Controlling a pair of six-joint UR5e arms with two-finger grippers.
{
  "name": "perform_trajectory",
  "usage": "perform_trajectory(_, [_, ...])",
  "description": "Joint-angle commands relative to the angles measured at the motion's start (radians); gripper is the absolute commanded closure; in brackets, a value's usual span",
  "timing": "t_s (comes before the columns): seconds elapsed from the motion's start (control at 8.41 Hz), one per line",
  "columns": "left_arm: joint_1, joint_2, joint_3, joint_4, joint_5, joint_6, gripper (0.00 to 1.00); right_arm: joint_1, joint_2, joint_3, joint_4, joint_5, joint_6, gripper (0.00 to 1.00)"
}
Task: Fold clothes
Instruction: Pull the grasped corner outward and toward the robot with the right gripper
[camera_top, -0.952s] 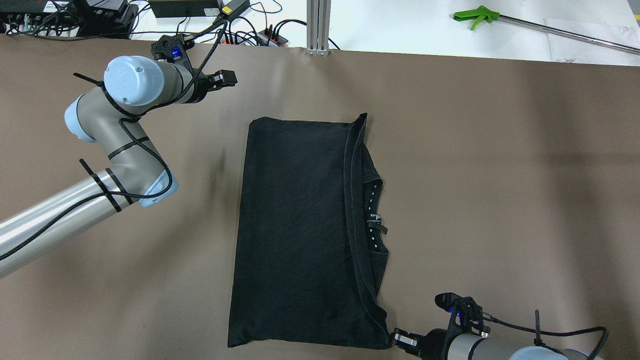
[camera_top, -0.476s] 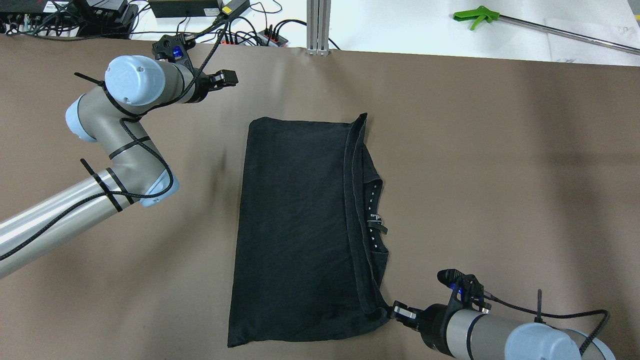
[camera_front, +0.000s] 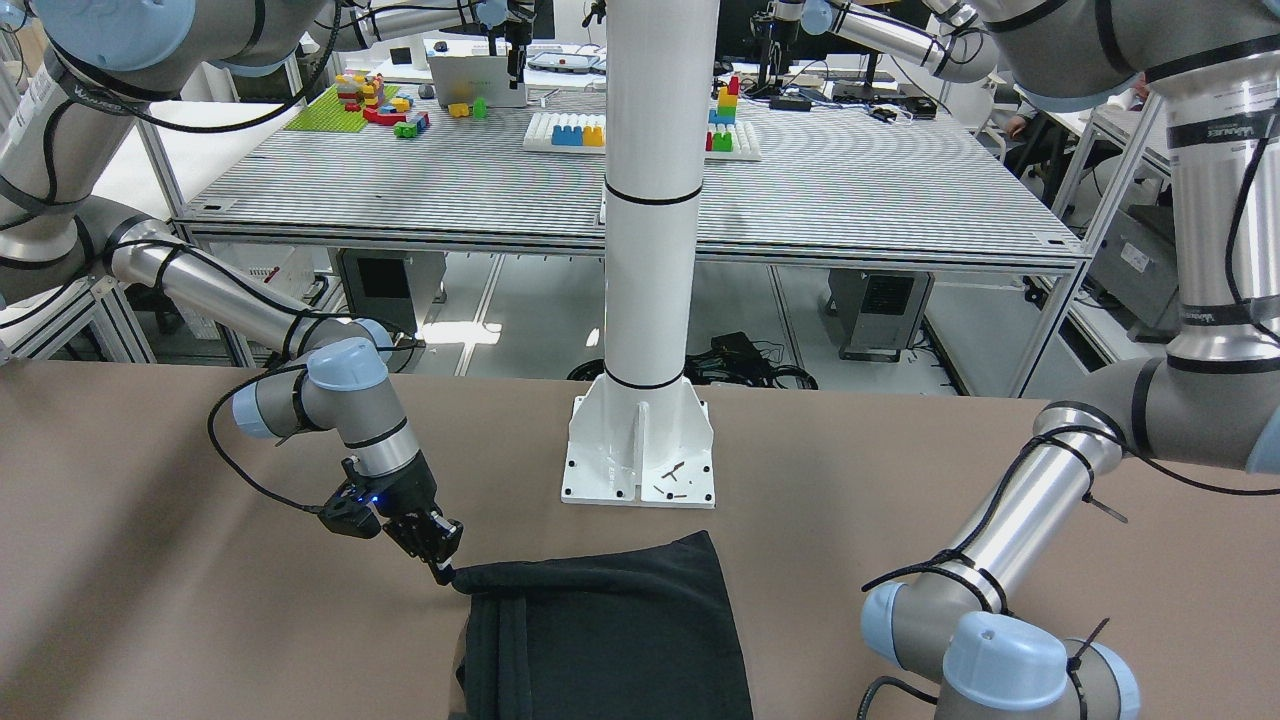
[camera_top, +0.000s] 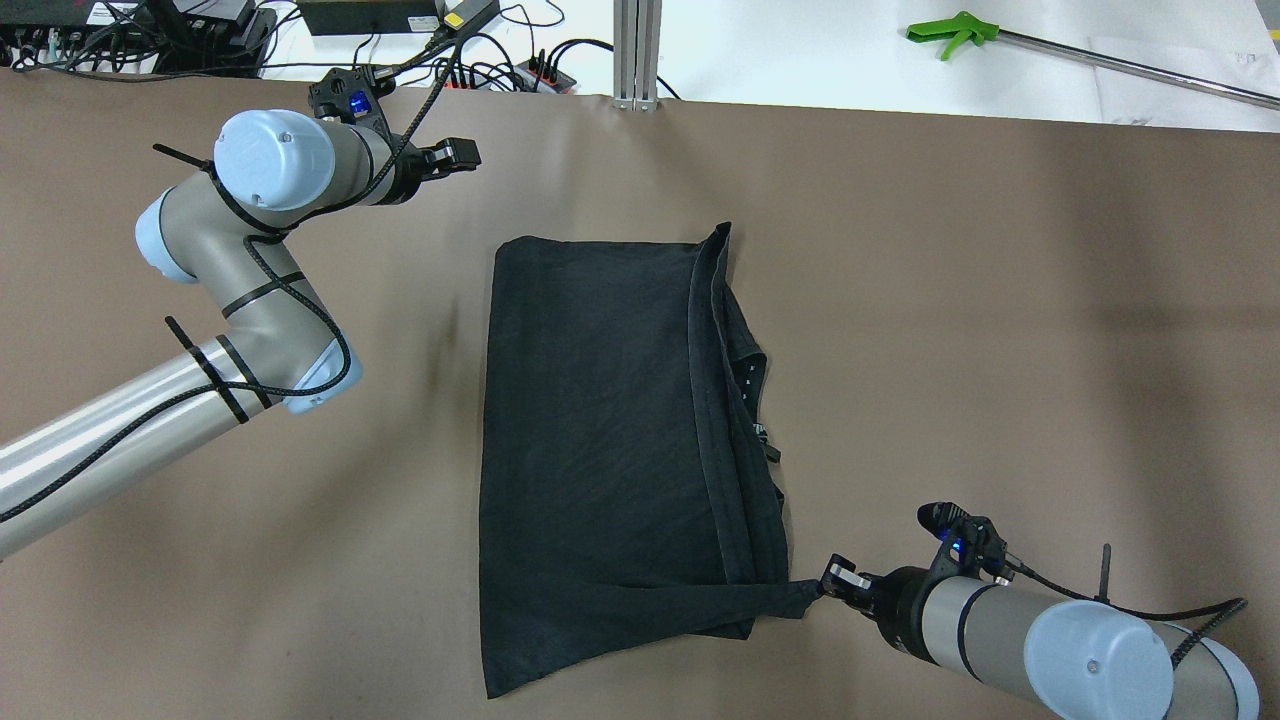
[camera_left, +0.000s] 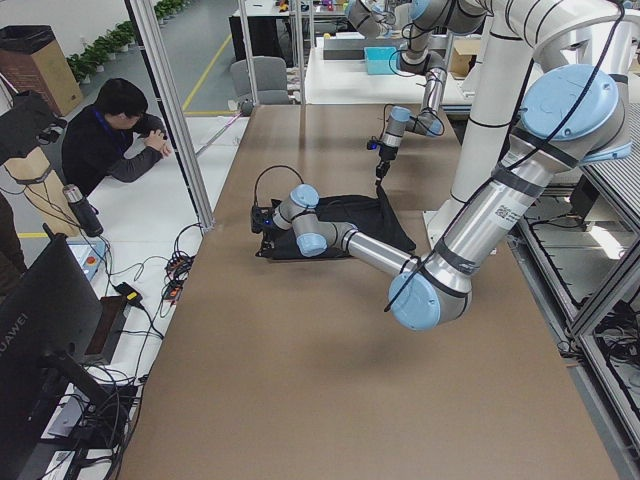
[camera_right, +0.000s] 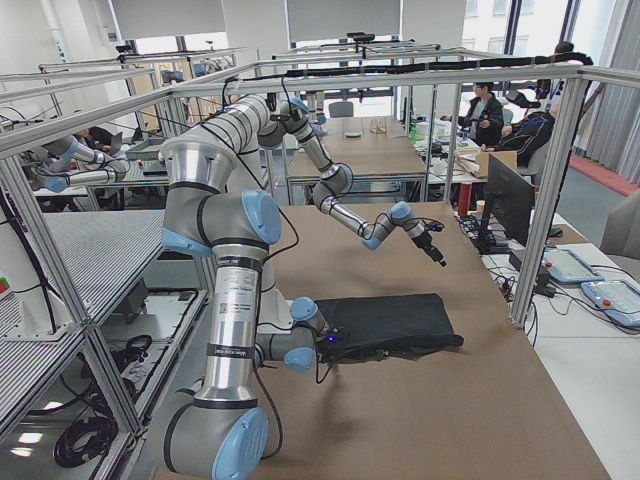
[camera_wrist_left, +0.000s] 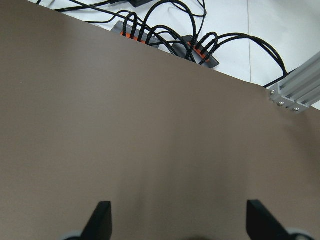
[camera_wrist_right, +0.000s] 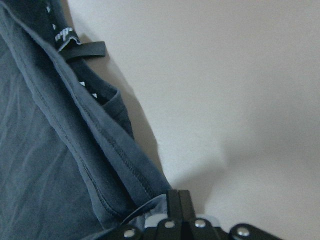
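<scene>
The right gripper (camera_top: 826, 588) is clamped on the near corner of the black garment (camera_top: 590, 420). From its tips a taut ridge of cloth runs across the garment's near end, lifting that corner off the brown table (camera_top: 1000, 350). The rest lies flat beyond the gripper: thin, dull black and roughly rectangular, with a stitched hem (camera_top: 705, 400) running lengthwise and a small white-printed label (camera_top: 760, 430) beside it. The left gripper (camera_top: 462, 155) hangs spread wide and empty over bare table, well apart from the garment.
</scene>
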Motion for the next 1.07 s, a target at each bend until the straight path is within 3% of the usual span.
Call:
perform_trajectory(0.0, [0.002,-0.001,0.003,0.001,0.0,0.001,0.05,-0.047,-0.072,0.006,0.0,0.046,-0.008,1.0])
perform_trajectory(0.48, [0.001,-0.012,0.01,0.006,0.0,0.001,0.05,-0.108,-0.124,0.074,-0.005,0.023,-0.019,1.0])
perform_trajectory(0.71, [0.002,-0.018,0.013,0.008,0.0,0.001,0.05,-0.111,-0.158,0.072,-0.005,-0.044,-0.075,0.94])
perform_trajectory(0.83, [0.002,-0.018,0.013,0.008,0.0,0.001,0.05,-0.114,-0.144,0.069,-0.005,-0.051,-0.074,0.04])
perform_trajectory(0.95, [0.002,-0.019,0.013,0.006,-0.001,0.001,0.05,-0.1,-0.127,0.068,-0.003,-0.037,-0.085,0.05])
